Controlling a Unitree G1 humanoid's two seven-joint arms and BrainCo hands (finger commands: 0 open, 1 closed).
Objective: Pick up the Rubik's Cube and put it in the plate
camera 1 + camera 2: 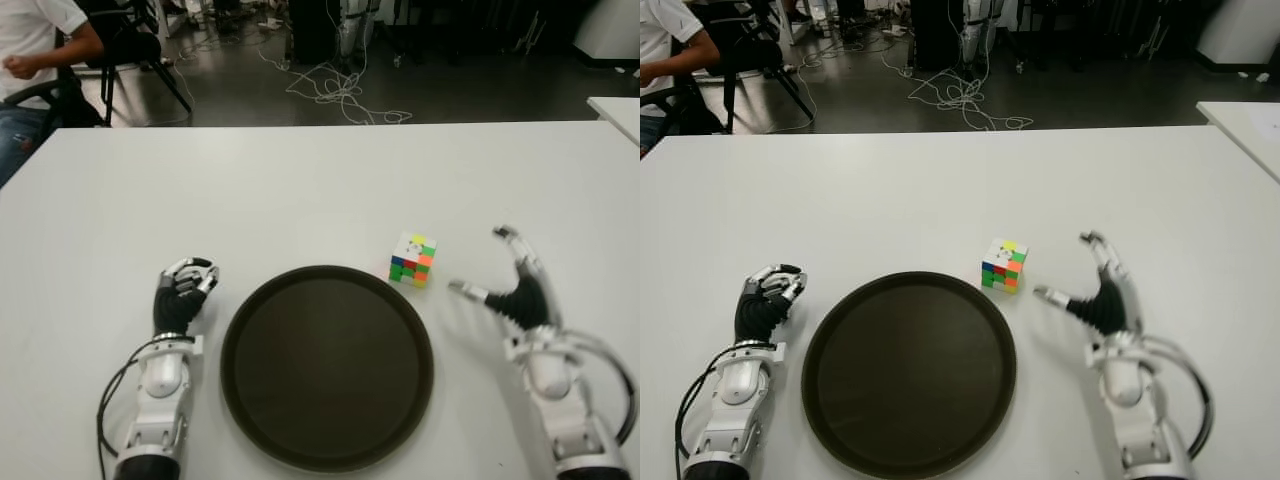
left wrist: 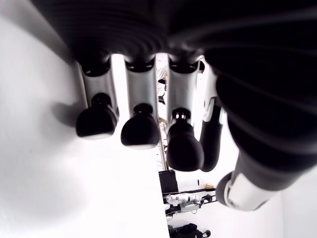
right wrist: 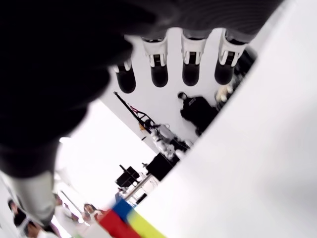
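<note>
While the white table (image 1: 300,180) carries everything in play, the step in hand is, by my reading, the reach: nothing is grasped yet. The round dark plate (image 1: 327,366) lies near the robot's edge of the table, bare inside. The right hand (image 1: 512,290) shows at about 3 o'clock from the plate's rim, fingers spread wide and thumb swung out, holding nothing; its wrist view shows the fingertips fanned apart with a corner of the cube just in sight. The left hand (image 1: 182,294) shows at about 9 o'clock from the plate, fingers curled in on nothing, and seems idle. The Rubik's Cube (image 1: 413,259) sits on the table just beyond the plate's rim at about 1 o'clock, and at about 10 o'clock from the right hand, near it but apart. To do this well, the right hand should likely travel toward 10 o'clock with the thumb and fingers kept open until they straddle opposite faces, then close squarely so the cube does not twist or skid against the rim.
</note>
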